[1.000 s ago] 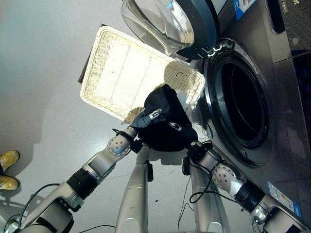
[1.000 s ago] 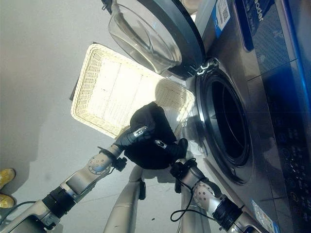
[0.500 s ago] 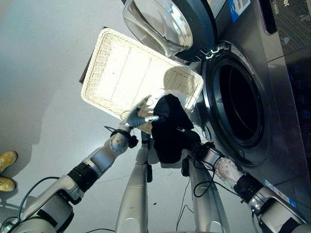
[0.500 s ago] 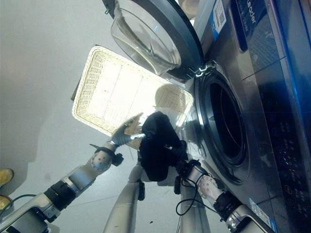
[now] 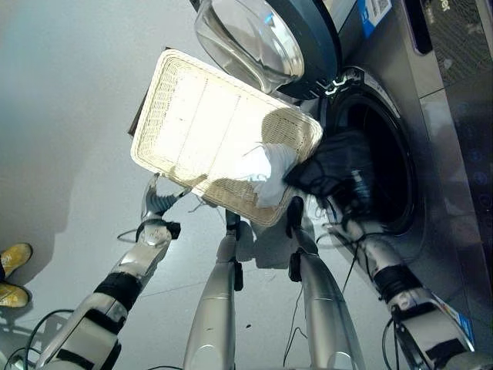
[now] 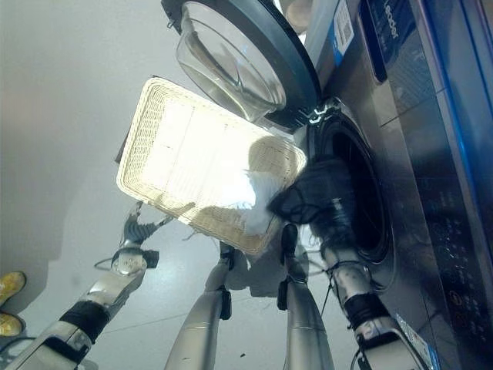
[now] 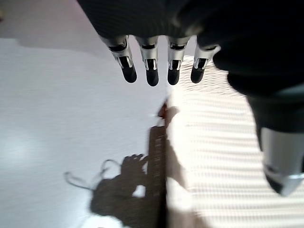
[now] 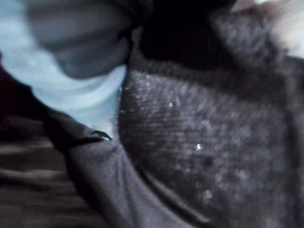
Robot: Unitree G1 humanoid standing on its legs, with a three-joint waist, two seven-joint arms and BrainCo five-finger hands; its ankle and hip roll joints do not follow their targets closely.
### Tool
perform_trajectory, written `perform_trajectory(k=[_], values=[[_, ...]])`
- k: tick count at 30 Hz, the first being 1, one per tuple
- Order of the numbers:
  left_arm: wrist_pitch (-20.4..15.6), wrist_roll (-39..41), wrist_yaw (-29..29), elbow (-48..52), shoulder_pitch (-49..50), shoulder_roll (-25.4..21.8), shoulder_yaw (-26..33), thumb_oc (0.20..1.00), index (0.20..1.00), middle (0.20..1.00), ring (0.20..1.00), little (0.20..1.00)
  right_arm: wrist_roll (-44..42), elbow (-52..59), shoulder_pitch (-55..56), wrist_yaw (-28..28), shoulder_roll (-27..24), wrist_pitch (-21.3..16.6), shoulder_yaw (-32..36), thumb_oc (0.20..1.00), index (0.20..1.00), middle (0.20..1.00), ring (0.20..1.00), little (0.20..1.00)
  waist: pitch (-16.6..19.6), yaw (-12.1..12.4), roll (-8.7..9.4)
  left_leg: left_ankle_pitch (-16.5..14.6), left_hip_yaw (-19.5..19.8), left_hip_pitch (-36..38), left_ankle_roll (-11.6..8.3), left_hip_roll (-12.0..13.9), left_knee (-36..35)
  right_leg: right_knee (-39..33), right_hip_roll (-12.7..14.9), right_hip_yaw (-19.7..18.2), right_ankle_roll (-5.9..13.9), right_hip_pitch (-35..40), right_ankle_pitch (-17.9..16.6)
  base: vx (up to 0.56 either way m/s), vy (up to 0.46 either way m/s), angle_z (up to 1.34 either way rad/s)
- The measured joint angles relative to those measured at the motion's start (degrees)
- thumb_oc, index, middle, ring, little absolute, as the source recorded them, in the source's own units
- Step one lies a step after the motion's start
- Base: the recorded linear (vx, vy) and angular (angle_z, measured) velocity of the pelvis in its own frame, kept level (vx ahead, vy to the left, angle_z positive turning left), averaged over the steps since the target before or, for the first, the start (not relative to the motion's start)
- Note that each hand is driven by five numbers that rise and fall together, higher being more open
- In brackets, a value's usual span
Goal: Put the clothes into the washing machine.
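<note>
Black clothes (image 5: pixel 337 171) bunch at the washing machine (image 5: pixel 431 146) drum mouth, hiding the right hand (image 5: pixel 356 202) so its grip is unclear, while the left wrist view shows the left hand (image 7: pixel 161 61) straight-fingered beside the wicker basket (image 5: pixel 189 116).

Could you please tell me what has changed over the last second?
The right hand carried the black garment from beside the wicker basket to the washer's drum opening. The left hand let go, drew back and now hangs open. The washer door stayed open.
</note>
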State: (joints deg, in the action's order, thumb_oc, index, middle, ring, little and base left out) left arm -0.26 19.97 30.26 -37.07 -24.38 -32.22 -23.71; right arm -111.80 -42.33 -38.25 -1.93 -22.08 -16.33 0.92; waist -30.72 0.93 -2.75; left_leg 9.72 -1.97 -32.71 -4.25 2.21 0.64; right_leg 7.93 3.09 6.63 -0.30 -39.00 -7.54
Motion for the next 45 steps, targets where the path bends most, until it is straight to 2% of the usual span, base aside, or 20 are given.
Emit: perform_trajectory(k=[3,5,6,7,8,9,10,11,15,17,20,21,23,28,29,31,32,34,36,45], values=[[-2.3,1.0,-1.7,-0.5,0.2,0.4,-2.4,1.000,1.000,1.000,1.000,1.000,-0.9,-2.6,-6.1,-6.1,-0.2,-8.0,8.1,0.200,0.200,0.200,0.200,0.200,-0.2,0.6,-2.42,0.2,-0.2,0.0,0.20,-0.2,-0.4,-1.4,0.1,0.1,0.12,0.5,-0.9,0.03,-0.017,0.02],[-4.3,1.5,-2.0,0.0,0.4,1.7,-2.9,1.000,1.000,1.000,1.000,1.000,-1.0,-1.4,-7.1,-13.6,-0.2,-18.6,12.2,0.200,0.200,0.200,0.200,0.200,-0.2,1.9,-3.50,0.2,-0.6,-0.1,0.34,-0.4,-0.8,-2.4,0.2,-0.3,0.30,0.6,-1.4,0.03,0.002,-0.06],[-4.3,1.5,-2.0,0.0,0.4,1.7,-2.9,1.000,1.000,1.000,1.000,1.000,-1.0,-1.4,-7.1,-13.6,-0.2,-18.6,12.2,0.200,0.200,0.200,0.200,0.200,-0.2,1.9,-3.50,0.2,-0.6,-0.1,0.34,-0.4,-0.8,-2.4,0.2,-0.3,0.30,0.6,-1.4,0.00,0.000,0.00],[-4.6,1.5,-2.0,1.5,1.3,2.0,-3.9,1.000,1.000,1.000,1.000,1.000,-1.5,0.5,-6.6,-17.9,-0.1,-26.3,12.3,0.200,0.200,0.200,0.200,0.200,-0.2,2.0,-4.15,0.5,-0.7,-0.2,0.63,-0.5,-1.4,-2.5,0.3,-0.3,0.41,0.2,-1.4,0.00,0.000,0.00],[-4.7,1.5,-2.0,2.6,1.7,1.9,-4.5,1.000,1.000,1.000,1.000,1.000,-1.7,1.4,-6.7,-19.9,-0.2,-30.1,12.3,0.489,0.489,0.489,0.489,0.489,-0.2,2.4,-4.21,0.5,-1.0,-0.5,0.69,-0.6,-1.5,-2.5,0.3,-0.6,0.46,-0.3,-1.5,0.02,0.006,-0.08],[-4.6,1.6,-2.0,4.1,2.2,1.8,-4.9,1.000,1.000,1.000,1.000,1.000,-1.7,2.1,-7.0,-22.1,-0.6,-34.9,12.4,0.564,0.564,0.564,0.564,0.564,-0.2,2.9,-4.27,0.5,-1.1,-1.1,0.72,-0.7,-1.5,-2.5,0.4,-0.9,0.51,-1.0,-1.5,0.02,0.021,-0.08],[-4.4,1.6,-2.2,5.7,2.3,1.5,-5.6,1.000,1.000,1.000,1.000,1.000,-1.7,1.8,-7.4,-23.9,-1.5,-38.6,12.4,1.000,1.000,1.000,1.000,1.000,-0.3,3.2,-4.55,0.6,-1.1,-1.5,0.75,-0.7,-1.5,-2.3,0.4,-0.9,0.43,-1.5,-1.6,0.01,0.036,-0.02],[-4.1,1.6,-2.6,8.9,2.3,0.3,-6.8,1.000,1.000,1.000,1.000,1.000,-1.7,1.7,-8.7,-25.8,-2.3,-41.9,12.5,1.000,1.000,1.000,1.000,1.000,-0.3,3.3,-4.74,0.6,-1.0,-2.0,0.77,-0.8,-1.5,-2.2,0.5,-0.8,0.14,-1.9,-1.8,0.03,0.039,0.02],[-4.0,1.6,-2.7,9.5,2.3,-0.2,-7.1,1.000,1.000,1.000,1.000,1.000,-1.7,1.3,-9.2,-26.6,-2.6,-42.5,12.5,1.000,1.000,1.000,1.000,1.000,-0.3,3.1,-4.74,0.6,-1.0,-2.0,0.78,-1.0,-1.5,-2.2,0.7,-0.8,0.15,-2.0,-1.8,0.00,0.000,0.00],[-3.9,2.3,-2.8,10.8,1.9,-1.7,-7.1,1.000,1.000,1.000,1.000,1.000,-1.7,-0.7,-10.5,-26.4,-3.4,-41.2,12.0,1.000,1.000,1.000,1.000,1.000,-0.2,3.2,-4.93,0.5,-1.0,-1.4,0.84,-1.5,-1.5,-1.9,1.2,-1.0,0.46,-1.7,-1.6,-0.03,0.038,0.00],[-3.8,6.3,-3.1,8.6,2.5,-1.6,-6.8,1.000,1.000,1.000,1.000,1.000,-1.6,-6.8,-9.2,-11.0,-5.2,-15.1,1.2,1.000,1.000,1.000,1.000,1.000,-0.2,2.8,-5.06,0.8,-0.8,-1.0,1.13,-1.6,-1.6,-1.3,1.6,0.0,0.71,-1.3,-1.4,-0.03,0.023,0.05],[-3.9,7.0,-3.2,7.2,2.4,-0.7,-6.5,1.000,1.000,1.000,1.000,1.000,-1.2,-6.9,-9.4,-7.4,-5.2,-9.8,0.1,1.000,1.000,1.000,1.000,1.000,-0.2,2.8,-5.07,0.9,-0.8,-1.1,1.26,-1.7,-1.5,-0.9,1.7,0.0,0.90,-1.6,-1.3,0.00,0.000,0.00],[-3.9,7.3,-3.5,5.5,2.8,1.1,-6.5,1.000,1.000,1.000,1.000,1.000,3.7,-8.2,-9.7,-3.7,-4.3,-5.9,-0.5,1.000,1.000,1.000,1.000,1.000,-0.1,2.9,-5.10,0.9,-0.8,-1.0,1.22,-1.6,-1.5,-0.7,1.6,0.1,0.81,-1.6,-1.2,0.00,0.006,0.03],[-4.1,7.2,-4.0,5.2,3.7,3.3,-6.7,1.000,1.000,1.000,1.000,1.000,12.6,-9.4,-9.7,-2.3,-4.1,-5.4,-1.2,1.000,1.000,1.000,1.000,1.000,-0.1,2.9,-5.10,1.1,-0.6,-1.4,1.22,-1.6,-1.5,-0.5,1.8,0.4,0.81,-1.8,-1.2,-0.01,0.021,0.05],[-4.1,7.2,-4.0,4.8,4.7,5.6,-6.8,1.000,1.000,1.000,1.000,1.000,25.6,-9.8,-9.9,-5.1,-3.8,-6.2,-3.3,1.000,1.000,1.000,1.000,1.000,-0.1,2.9,-5.12,1.3,-0.2,-2.0,1.41,-1.9,-1.7,-0.5,2.1,0.7,0.87,-2.3,-1.2,-0.04,0.107,0.08],[-4.2,7.2,-4.0,4.7,4.8,6.8,-6.8,1.000,1.000,1.000,1.000,1.000,35.5,-9.9,-10.1,-8.9,-3.6,-5.9,-5.1,1.000,1.000,1.000,1.000,1.000,-0.1,3.0,-5.16,1.5,-0.1,-2.5,1.52,-2.0,-2.1,-0.5,2.2,0.9,0.90,-2.7,-1.3,-0.04,0.117,0.08],[-4.4,7.1,-4.0,4.5,4.8,7.8,-6.0,1.000,1.000,1.000,1.000,1.000,52.7,-9.3,-10.1,-15.5,-5.4,-4.4,-10.8,1.000,1.000,1.000,1.000,1.000,0.0,2.8,-5.26,1.5,0.1,-3.0,1.54,-2.1,-1.9,-0.5,2.3,1.3,0.96,-3.1,-1.2,-0.01,0.042,0.08],[-4.5,6.5,-4.2,4.6,4.7,8.1,-6.1,1.000,1.000,1.000,1.000,1.000,73.1,-7.3,-10.2,-21.1,-7.3,-0.1,-15.9,1.000,1.000,1.000,1.000,1.000,0.0,3.0,-5.26,1.7,0.7,-3.8,1.76,-2.1,-1.9,-0.5,2.4,1.9,1.02,-3.6,-1.1,-0.01,0.060,0.12],[-4.8,6.1,-4.3,4.3,4.9,8.2,-5.9,1.000,1.000,1.000,1.000,1.000,85.7,-4.6,-9.9,-25.8,-8.6,4.4,-19.6,1.000,1.000,1.000,1.000,1.000,0.0,3.3,-5.26,1.9,0.9,-4.0,1.72,-2.1,-1.8,-0.4,2.5,2.2,1.01,-3.6,-1.0,0.00,0.093,0.09],[-7.4,5.5,-4.5,0.9,6.2,9.1,-4.0,1.000,1.000,1.000,1.000,1.000,110.6,6.6,-5.4,-35.1,-10.1,14.0,-25.7,1.000,1.000,1.000,1.000,1.000,-0.1,3.1,-5.22,1.8,1.0,-4.0,1.76,-2.7,-1.9,0.9,3.2,2.6,1.74,-3.7,0.1,0.00,0.090,0.05]])
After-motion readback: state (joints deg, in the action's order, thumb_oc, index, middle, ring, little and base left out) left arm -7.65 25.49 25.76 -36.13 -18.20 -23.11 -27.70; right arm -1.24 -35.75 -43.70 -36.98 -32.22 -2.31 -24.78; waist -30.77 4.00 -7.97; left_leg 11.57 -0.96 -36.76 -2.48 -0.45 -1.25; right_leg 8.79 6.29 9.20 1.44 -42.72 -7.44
